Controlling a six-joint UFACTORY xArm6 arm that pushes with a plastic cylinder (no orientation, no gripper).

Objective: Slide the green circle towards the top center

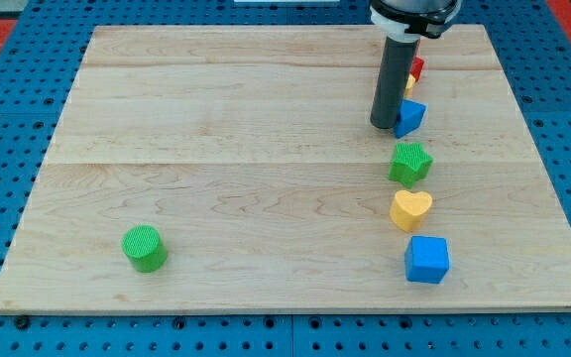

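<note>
The green circle (145, 247) is a short green cylinder near the view's bottom left of the wooden board (216, 129). My tip (384, 125) is at the lower end of the dark rod, in the upper right part of the board. It stands just left of a blue block (410, 116), touching or nearly touching it. The tip is far from the green circle, up and to the right of it.
A column of blocks runs down the right side: a red block (417, 68) partly hidden behind the rod, the blue block, a green star (410, 163), a yellow heart (410, 209) and a blue cube (426, 259). A blue pegboard surrounds the board.
</note>
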